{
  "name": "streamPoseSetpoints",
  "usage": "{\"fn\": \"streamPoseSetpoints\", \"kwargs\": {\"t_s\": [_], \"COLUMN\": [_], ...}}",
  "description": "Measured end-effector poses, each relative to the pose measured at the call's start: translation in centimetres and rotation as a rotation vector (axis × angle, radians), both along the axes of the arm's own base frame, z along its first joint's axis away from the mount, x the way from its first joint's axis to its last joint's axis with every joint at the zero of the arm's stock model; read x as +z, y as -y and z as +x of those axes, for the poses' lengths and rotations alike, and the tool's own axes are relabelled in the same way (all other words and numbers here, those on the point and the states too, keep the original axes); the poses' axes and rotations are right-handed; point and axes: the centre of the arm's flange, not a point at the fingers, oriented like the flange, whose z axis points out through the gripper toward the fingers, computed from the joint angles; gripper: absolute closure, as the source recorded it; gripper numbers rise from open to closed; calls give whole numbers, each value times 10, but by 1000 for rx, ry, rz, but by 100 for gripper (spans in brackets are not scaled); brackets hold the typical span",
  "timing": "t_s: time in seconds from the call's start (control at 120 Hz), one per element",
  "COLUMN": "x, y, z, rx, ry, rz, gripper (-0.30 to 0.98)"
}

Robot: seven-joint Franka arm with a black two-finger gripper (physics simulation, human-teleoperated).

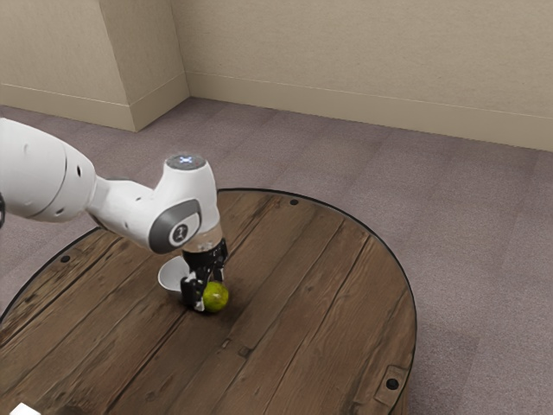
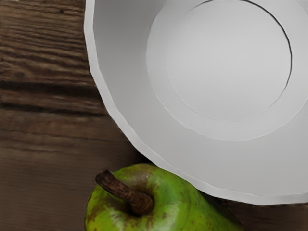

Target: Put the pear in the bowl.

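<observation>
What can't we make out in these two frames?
- Grip on the pear: unclear in the exterior view; small, partly covered by the gripper.
- Part of the bowl: exterior view, behind the gripper.
- Rest of the pear: wrist view, cut off by the lower edge.
- White object: exterior view, cut off by the lower edge; can't identify.

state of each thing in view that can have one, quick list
green pear with brown stem: outside the bowl, by its rim; whether it is lifted, cannot tell
round white bowl: upright, nothing in the visible part of its inside
black two-finger end effector: lowered to the pear, beside the bowl; grip on the pear cannot be told
white jointed robot arm: bent, reaching over the table
</observation>
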Motion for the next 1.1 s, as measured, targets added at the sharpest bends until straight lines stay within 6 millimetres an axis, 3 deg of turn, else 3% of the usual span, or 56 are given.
{"fn": "streamPoseSetpoints", "kwargs": {"t_s": [0.258, 0.433, 0.833, 0.95, 1.1], "x": [-19, -20, -14, 5, 59], "y": [2, -1, 4, 12, 14], "z": [2, 5, 5, 5, 4], "rx": [73, 115, 160, 158, 168], "ry": [-4, 12, 28, 48, 103], "rz": [9, 9, 6, -5, -36], "gripper": [3, 5, 27, 32, 36]}}
